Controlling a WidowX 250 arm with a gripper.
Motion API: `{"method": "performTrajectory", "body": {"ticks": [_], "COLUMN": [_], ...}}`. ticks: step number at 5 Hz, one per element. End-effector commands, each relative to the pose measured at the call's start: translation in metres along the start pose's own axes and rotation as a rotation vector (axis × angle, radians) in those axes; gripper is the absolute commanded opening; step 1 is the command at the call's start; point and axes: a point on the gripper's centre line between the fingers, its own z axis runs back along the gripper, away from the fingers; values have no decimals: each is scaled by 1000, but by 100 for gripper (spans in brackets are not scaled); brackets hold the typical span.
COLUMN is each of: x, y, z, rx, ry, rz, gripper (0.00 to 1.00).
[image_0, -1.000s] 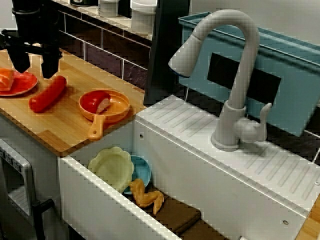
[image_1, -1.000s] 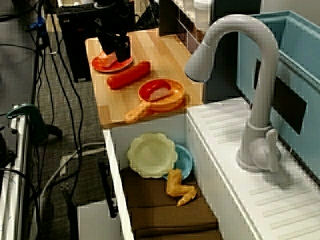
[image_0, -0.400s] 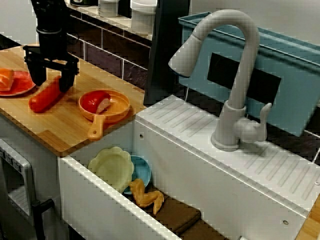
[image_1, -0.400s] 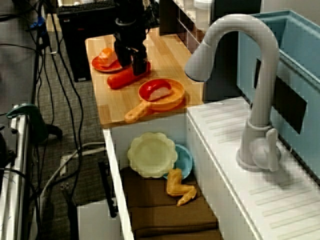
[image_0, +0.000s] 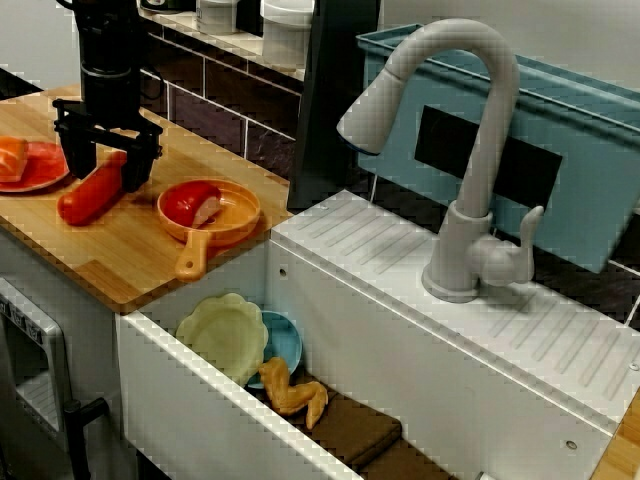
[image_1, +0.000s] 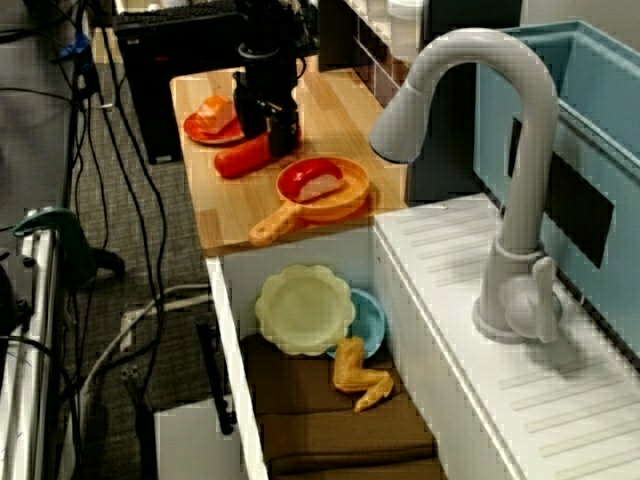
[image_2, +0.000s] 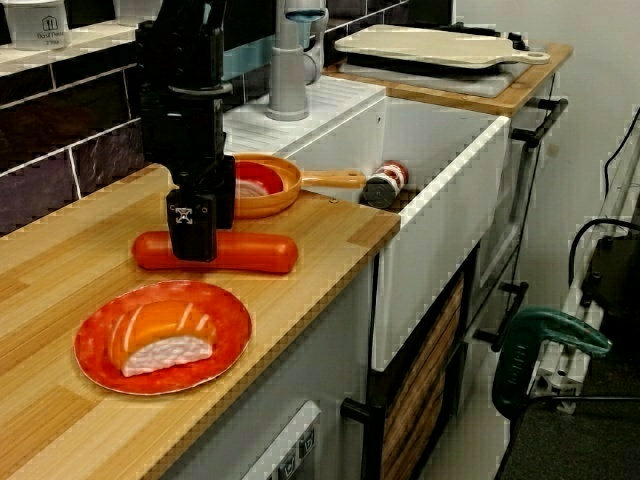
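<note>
My claw (image_0: 106, 174) stands wide, its fingers lowered on either side of the red sausage (image_0: 88, 194) without closing on it. The sausage lies on the wooden worktop (image_0: 120, 255), between the red plate (image_0: 45, 168) of salmon sushi and the orange pan (image_0: 236, 212).

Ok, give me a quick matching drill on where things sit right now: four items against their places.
Things:
1 sausage
2 salmon sushi
3 chicken wing
4 orange frying pan

Places:
A in the sink
B on the red plate
C between the fingers of the gripper
D on the wooden counter, right at the sink's edge

Pairs: 1-C, 2-B, 3-A, 4-D
</note>
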Motion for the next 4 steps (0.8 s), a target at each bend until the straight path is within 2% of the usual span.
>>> {"method": "performTrajectory", "body": {"ticks": [1, 4], "x": [2, -3], "y": [9, 15], "z": [22, 18], "rx": [-3, -1], "ry": [-22, -15], "rz": [-2, 9], "gripper": [100, 100]}}
